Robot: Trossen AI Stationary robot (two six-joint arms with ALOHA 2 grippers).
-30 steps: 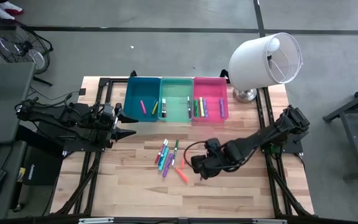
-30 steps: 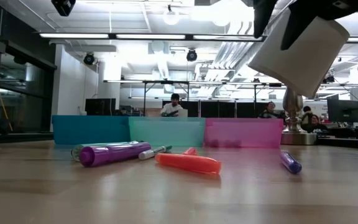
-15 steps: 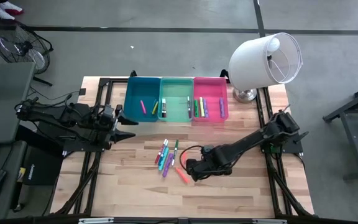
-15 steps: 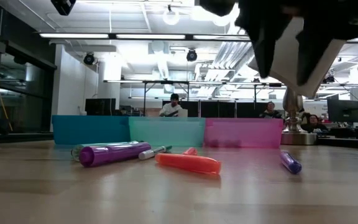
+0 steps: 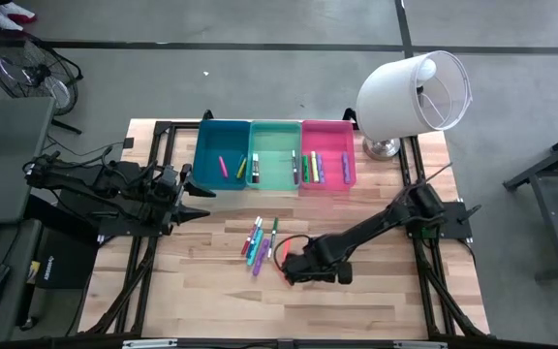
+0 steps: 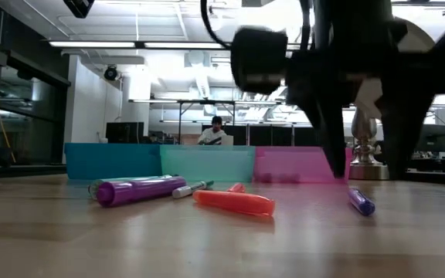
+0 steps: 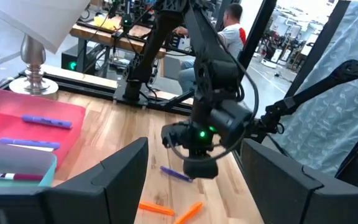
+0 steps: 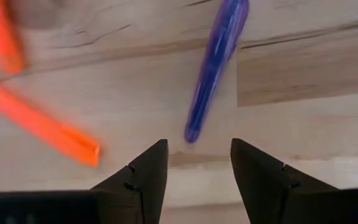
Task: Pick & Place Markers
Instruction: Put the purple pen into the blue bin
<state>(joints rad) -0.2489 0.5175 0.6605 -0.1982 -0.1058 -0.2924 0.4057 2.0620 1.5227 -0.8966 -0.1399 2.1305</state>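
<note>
right gripper [image 8: 193,163]: fingers spread, holding nothing, low over the table at centre-near, pointing down.
target: purple marker [image 8: 217,67], lying flat just ahead of the fingertips, its near tip roughly centred on the gap between them.
axis: its long axis runs away from the gripper, slightly slanted, so the fingers straddle it across its width; a short push forward should put it between the jaws.
orange markers [image 8: 41,124]: two, just beside the purple one, off to one side of the fingers; may get nudged.
nearer arm: right, by far. In the high view it [image 5: 298,269] sits right over the loose pens; left is well apart.
left gripper [image 5: 197,199]: fingers wide apart, empty, waiting at the table's left side, near the blue bin [image 5: 206,145].
other markers: a loose cluster [image 5: 258,242] left of the right gripper; a big purple pen [image 6: 134,190] lies at the left of the low view.
bins: mint bin [image 5: 274,131] and pink bin [image 5: 329,131] at the far edge, each with a few pens inside.
lamp [image 5: 415,92]: far right, clear of the work.
change: the right arm has moved toward the near edge and dropped lower over the last second; its opening is unchanged. Left arm unmoved.
progress: judged mid-task, many pens not yet binned.
</note>
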